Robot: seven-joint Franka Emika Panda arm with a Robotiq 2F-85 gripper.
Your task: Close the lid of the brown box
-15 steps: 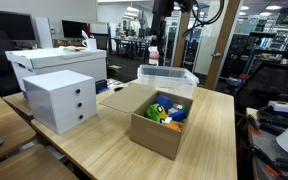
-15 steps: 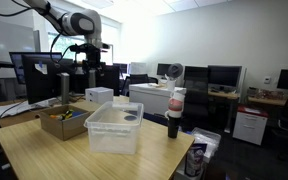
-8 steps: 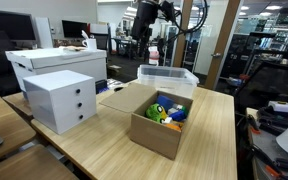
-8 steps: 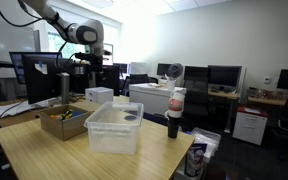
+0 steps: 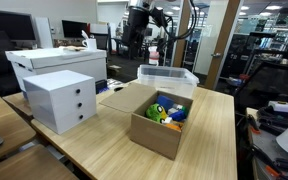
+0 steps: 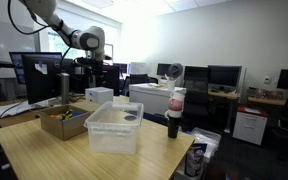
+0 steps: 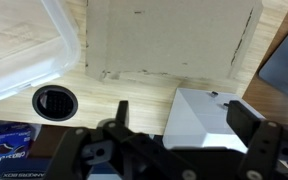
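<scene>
Well beneath the gripper (image 7: 182, 108), jaws spread wide and empty, the lid (image 7: 174, 35) lies flat.

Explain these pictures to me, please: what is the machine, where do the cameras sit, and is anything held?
The machine is one robot arm with a two-fingered tool. Two pictures come from cameras standing in the room; the third looks down from the arm's wrist. On the wooden table stand an open brown box holding colourful toys, its lid folded out flat, a white drawer unit and a clear plastic bin. The tool is open, up above them, holding nothing.
</scene>
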